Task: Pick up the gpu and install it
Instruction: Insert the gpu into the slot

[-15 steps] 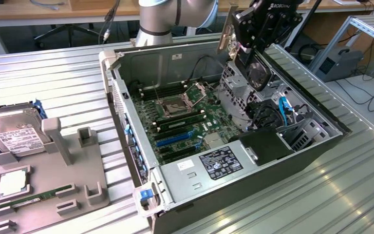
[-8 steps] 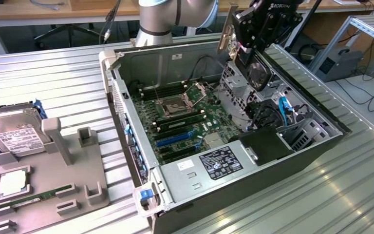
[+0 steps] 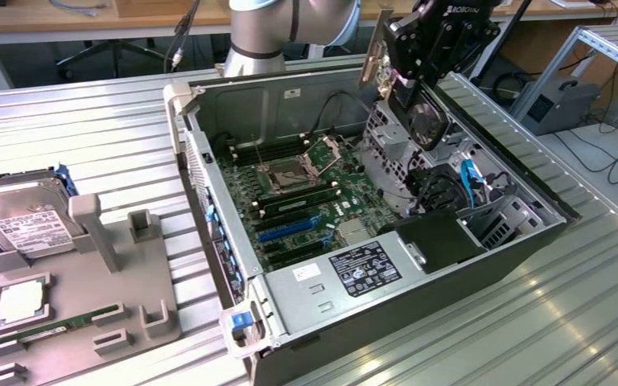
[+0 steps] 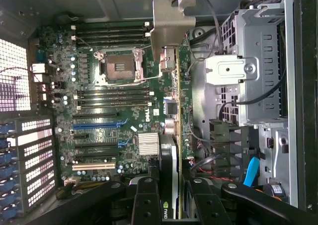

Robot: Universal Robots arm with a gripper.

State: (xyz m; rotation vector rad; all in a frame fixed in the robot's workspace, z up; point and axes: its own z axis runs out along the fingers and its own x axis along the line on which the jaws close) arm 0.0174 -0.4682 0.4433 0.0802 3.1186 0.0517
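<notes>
The gpu [image 4: 169,155], clamped between the fingers [image 4: 145,201], hangs above the case [image 3: 287,96].

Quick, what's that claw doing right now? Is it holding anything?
Gripper: closed on the gpu, holding it over the open computer case.

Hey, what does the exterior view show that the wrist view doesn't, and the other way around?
Exterior view: the hard drive and memory stick on the grey holder beside the case. Wrist view: the gpu edge-on in the tool, logo readable. Both: the motherboard with its open CPU socket.
</notes>
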